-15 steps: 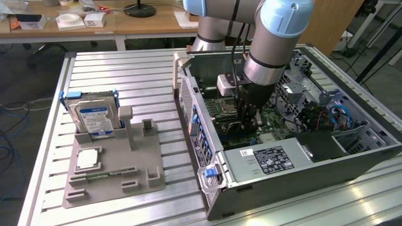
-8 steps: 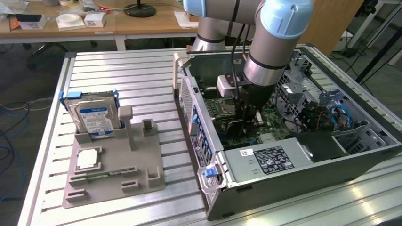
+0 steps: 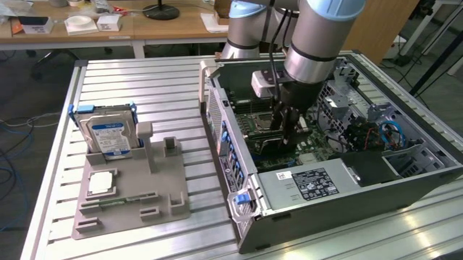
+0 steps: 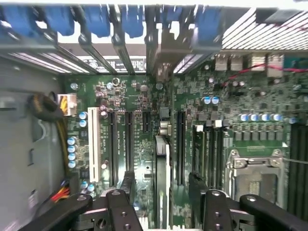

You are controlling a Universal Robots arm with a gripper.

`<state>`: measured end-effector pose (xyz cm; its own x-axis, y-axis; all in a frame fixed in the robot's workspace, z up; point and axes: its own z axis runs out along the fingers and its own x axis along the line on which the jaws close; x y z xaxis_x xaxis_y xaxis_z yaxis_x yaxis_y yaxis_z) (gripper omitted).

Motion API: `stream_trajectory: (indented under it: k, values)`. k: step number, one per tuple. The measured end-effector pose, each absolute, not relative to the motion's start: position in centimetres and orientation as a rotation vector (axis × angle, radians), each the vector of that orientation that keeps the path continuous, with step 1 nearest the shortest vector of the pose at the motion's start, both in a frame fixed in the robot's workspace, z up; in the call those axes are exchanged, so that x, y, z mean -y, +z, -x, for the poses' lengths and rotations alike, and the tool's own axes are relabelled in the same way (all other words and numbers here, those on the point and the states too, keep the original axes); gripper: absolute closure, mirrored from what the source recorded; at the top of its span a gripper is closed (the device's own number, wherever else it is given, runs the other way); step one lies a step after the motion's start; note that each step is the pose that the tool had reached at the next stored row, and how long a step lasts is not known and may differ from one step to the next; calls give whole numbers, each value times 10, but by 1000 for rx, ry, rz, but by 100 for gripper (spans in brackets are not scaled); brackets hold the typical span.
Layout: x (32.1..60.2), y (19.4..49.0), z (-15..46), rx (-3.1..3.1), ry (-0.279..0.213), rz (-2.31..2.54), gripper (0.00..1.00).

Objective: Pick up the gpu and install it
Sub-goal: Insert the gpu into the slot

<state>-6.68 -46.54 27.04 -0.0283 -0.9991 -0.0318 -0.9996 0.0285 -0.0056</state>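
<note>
Pincer open, astride seated gpu

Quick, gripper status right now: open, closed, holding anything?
Gripper: open inside the computer case, jaws apart on either side of the gpu, which stands edge-on in a motherboard slot; not gripping it.

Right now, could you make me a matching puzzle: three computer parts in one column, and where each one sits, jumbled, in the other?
Parts:
1. silver hard drive with blue-white label
2. small square silver CPU chip
3. thin dark GPU card, seen edge-on

Places:
A. flat on the grey tray
B. on the green motherboard, between the open gripper fingers
C. upright at the tray's back

Pairs: 1-C, 2-A, 3-B
</note>
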Motion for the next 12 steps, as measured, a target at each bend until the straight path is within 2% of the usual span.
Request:
stream_trajectory:
  k: [2,3,4,7,10,12]
  values:
    - [465,271,67,-2232,32,2169,45]
    - [465,271,67,-2231,33,2168,51]
    - [465,271,67,-2231,33,2168,51]
    - [465,271,67,-2229,36,2166,68]
    - [465,271,67,-2227,39,2165,74]
    - [465,271,67,-2226,40,2163,86]
